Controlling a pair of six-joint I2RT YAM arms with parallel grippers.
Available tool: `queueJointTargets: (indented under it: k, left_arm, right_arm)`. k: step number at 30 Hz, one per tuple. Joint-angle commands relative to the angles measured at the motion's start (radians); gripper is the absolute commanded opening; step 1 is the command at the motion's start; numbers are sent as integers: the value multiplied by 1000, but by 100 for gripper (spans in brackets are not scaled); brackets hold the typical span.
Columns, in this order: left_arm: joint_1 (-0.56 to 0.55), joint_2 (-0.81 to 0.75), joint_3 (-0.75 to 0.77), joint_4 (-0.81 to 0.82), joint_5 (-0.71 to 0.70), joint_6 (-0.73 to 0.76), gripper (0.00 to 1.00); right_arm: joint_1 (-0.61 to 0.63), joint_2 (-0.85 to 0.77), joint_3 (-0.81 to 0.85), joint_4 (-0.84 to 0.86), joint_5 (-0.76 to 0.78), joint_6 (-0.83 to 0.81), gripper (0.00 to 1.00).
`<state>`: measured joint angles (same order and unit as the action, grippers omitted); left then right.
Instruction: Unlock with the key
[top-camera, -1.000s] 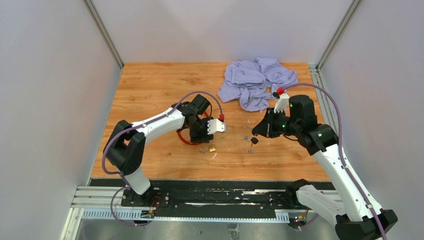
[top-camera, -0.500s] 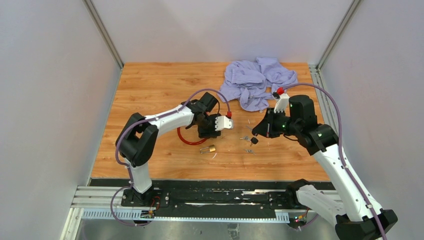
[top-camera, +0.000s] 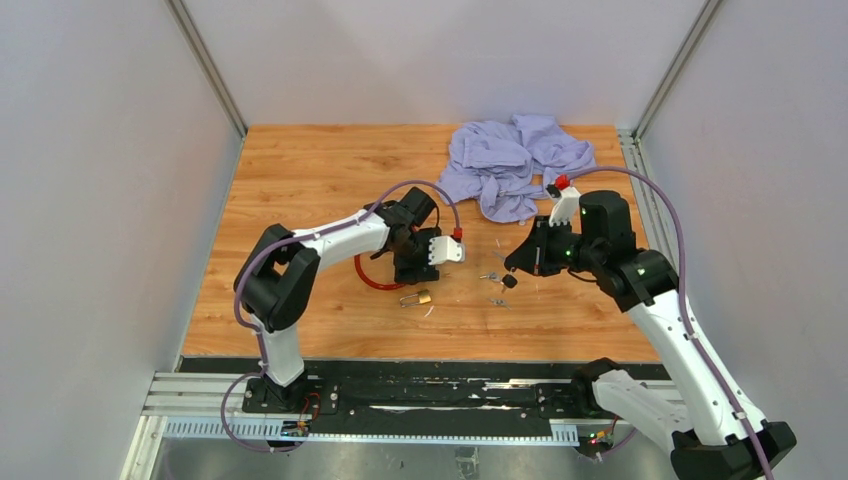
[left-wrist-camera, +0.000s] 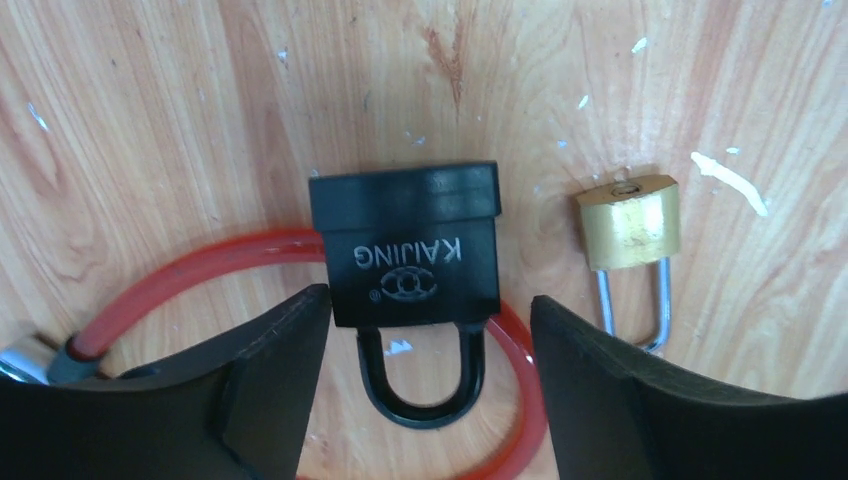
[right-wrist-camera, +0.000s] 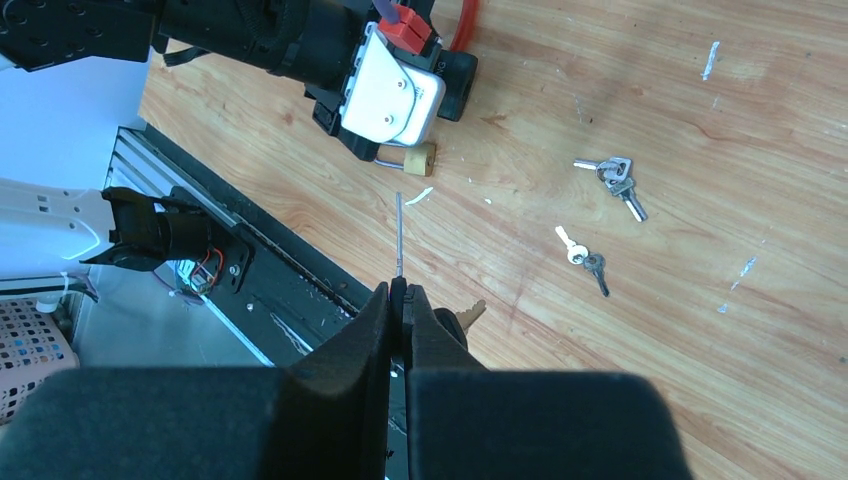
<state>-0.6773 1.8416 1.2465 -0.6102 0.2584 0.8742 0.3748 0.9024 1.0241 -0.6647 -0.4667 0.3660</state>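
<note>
Key (right-wrist-camera: 468, 316) pinched in right hand (right-wrist-camera: 400, 296), left hand (left-wrist-camera: 425, 308) spread low astride black padlock (left-wrist-camera: 410, 240).

Cabled padlock (left-wrist-camera: 410, 245) and loose padlock (left-wrist-camera: 628, 222) are laid side by side on the counter (top-camera: 300, 200); key bunches (right-wrist-camera: 612, 178) are found rightward, cloth (top-camera: 515, 160) behind.

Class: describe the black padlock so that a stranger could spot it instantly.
On the wooden table, look at the open fingertips of the left gripper. The black padlock lies there across a red cable loop; its neighbour, a brass padlock, is smaller.
</note>
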Motion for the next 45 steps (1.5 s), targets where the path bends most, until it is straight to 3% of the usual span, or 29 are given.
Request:
queueJointTargets:
  k: [1, 2, 6, 14, 23, 27, 31, 41, 45]
  left_arm:
    - [16, -70, 41, -120, 30, 58, 86]
    - [21, -89, 41, -147, 37, 81, 92]
    - [35, -140, 29, -225, 28, 185, 93]
    - [70, -173, 9, -215, -15, 371, 86]
    - [65, -293, -250, 156, -47, 553, 89]
    - [45, -296, -340, 332, -159, 607, 93]
    - [45, -331, -381, 394, -170, 681, 93]
    - [45, -492, -595, 516, -46, 989, 96]
    - [45, -529, -641, 525, 45, 1017, 96]
  right_arm:
    - [-15, -23, 39, -14, 18, -1, 1]
    - [-15, -22, 39, -14, 17, -2, 1]
    - [-14, -14, 39, -13, 8, -5, 1]
    - [-14, -19, 30, -13, 8, -3, 1]
    - [-14, -5, 30, -1, 3, 16, 1]
    - [-15, 7, 40, 3, -2, 21, 1]
    - [-15, 1, 39, 4, -2, 31, 1]
    - [-14, 0, 51, 2, -11, 36, 1]
    - [-15, 2, 78, -12, -7, 20, 1]
